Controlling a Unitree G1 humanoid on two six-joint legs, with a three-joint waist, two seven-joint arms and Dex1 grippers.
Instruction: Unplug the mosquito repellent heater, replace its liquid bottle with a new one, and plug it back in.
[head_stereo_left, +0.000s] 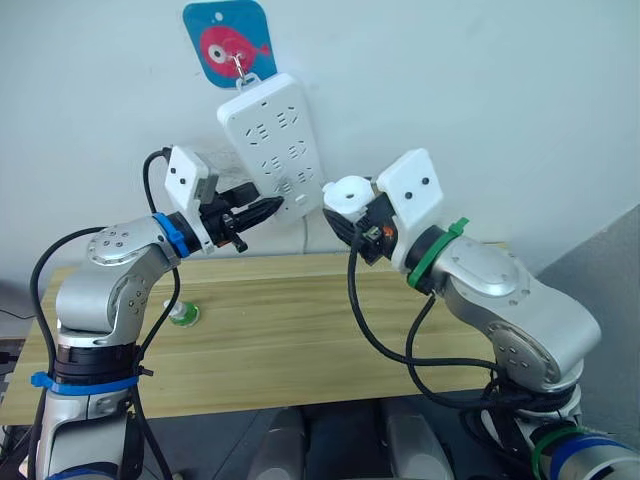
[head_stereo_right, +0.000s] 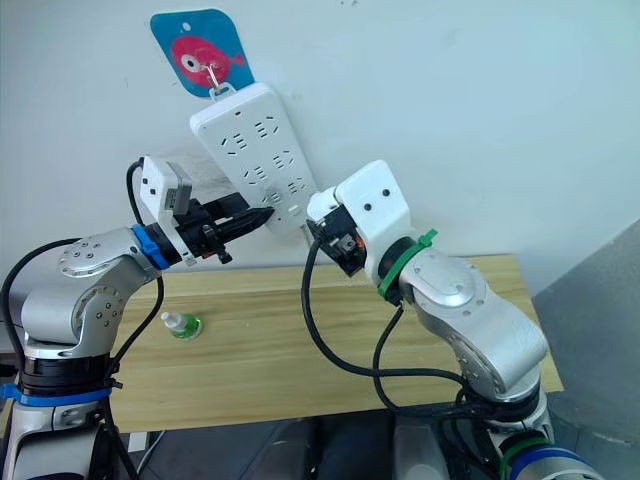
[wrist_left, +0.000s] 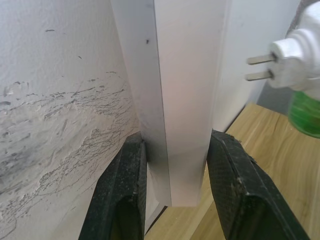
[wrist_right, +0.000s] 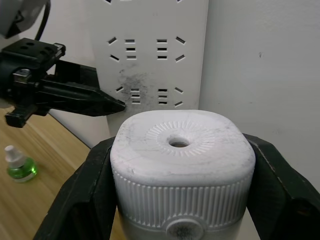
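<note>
My right gripper is shut on the white mosquito repellent heater, its fingers on both sides of the ribbed body. I hold the heater in the air just right of the power strip's lower end. Its two prongs are bare and point at the strip, and a green liquid bottle hangs under it. My left gripper is shut on the lower edge of the white power strip, one finger on each face. A second small green bottle stands on the table.
The power strip hangs tilted from a hook on a blue fish sticker on the white wall. Below it runs a wooden table, with the loose bottle at its left part. Black cables trail from both wrists.
</note>
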